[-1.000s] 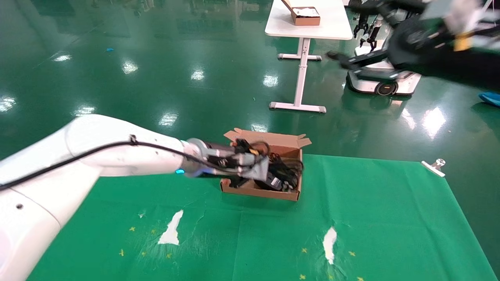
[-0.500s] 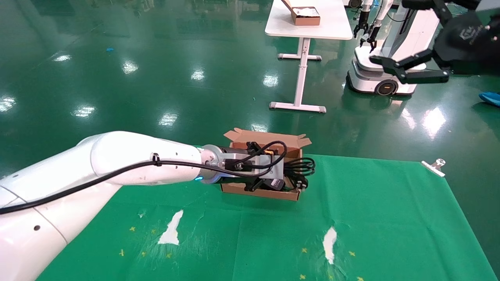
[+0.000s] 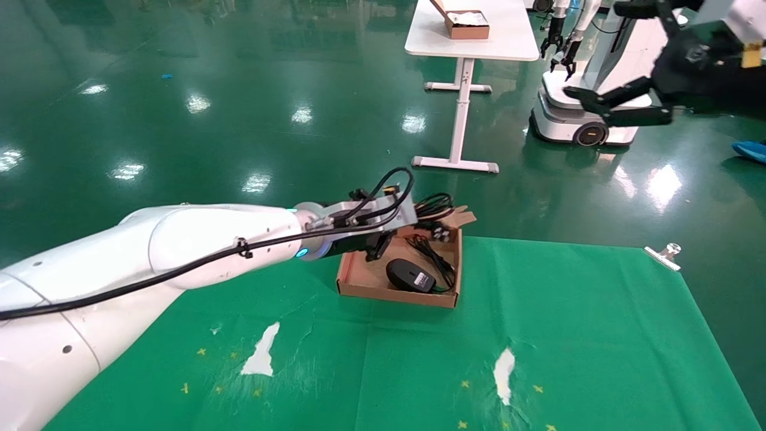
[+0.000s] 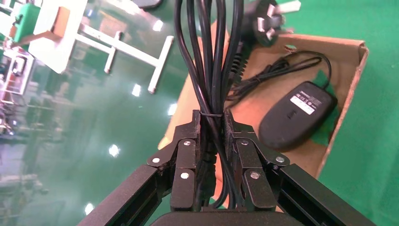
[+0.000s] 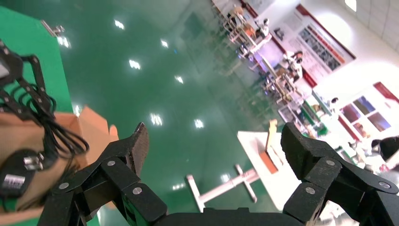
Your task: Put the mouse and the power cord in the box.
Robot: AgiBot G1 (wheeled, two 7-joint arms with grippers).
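The brown box [image 3: 395, 296] lies on the green cloth, and the black mouse [image 3: 409, 275] rests inside it with its thin cable. My left gripper [image 3: 413, 222] hovers over the box's far edge, shut on the looped power cord [image 3: 434, 205]. In the left wrist view the cord bundle [image 4: 207, 56] runs between the closed left gripper [image 4: 212, 115], its pronged plug [image 4: 270, 19] hanging past the box wall [image 4: 352, 89] above the mouse [image 4: 296, 115]. My right gripper [image 3: 616, 105] is raised high at the far right, open and empty [image 5: 214, 141].
The green cloth [image 3: 568, 335] has two torn white patches [image 3: 262, 354] [image 3: 504, 366] near the front. A metal clip [image 3: 665, 254] sits at its far right corner. Beyond stand a white table [image 3: 473, 42] holding a small box [image 3: 467, 24] and another robot [image 3: 583, 117].
My left gripper has lifted the power cord from low over the box up toward its far edge, uncovering the mouse. The right arm has shifted sideways, still raised.
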